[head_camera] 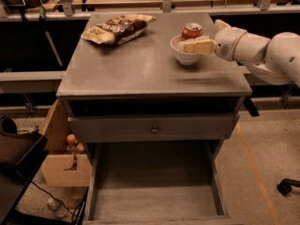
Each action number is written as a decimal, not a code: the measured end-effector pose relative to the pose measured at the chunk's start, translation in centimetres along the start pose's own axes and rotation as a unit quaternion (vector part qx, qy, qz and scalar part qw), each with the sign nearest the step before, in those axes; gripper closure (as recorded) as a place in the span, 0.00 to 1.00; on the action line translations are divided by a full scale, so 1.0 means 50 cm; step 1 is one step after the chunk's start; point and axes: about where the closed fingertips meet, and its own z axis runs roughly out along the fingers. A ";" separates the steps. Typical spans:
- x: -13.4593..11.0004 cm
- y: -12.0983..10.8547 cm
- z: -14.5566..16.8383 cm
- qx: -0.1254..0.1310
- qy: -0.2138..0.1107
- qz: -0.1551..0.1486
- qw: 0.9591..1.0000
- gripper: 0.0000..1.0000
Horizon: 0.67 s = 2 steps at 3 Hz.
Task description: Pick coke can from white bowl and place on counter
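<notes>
The hand lay across the white bowl on the table — against the coke can — gripper still open.

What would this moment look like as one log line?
tool: at bowl, against can | can: upright in bowl, not yet on counter | snack bag: back left of counter
</notes>
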 end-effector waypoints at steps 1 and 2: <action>0.007 0.008 0.025 -0.013 -0.003 -0.003 1.000 0.15; 0.007 0.014 0.038 -0.015 -0.006 -0.007 1.000 0.38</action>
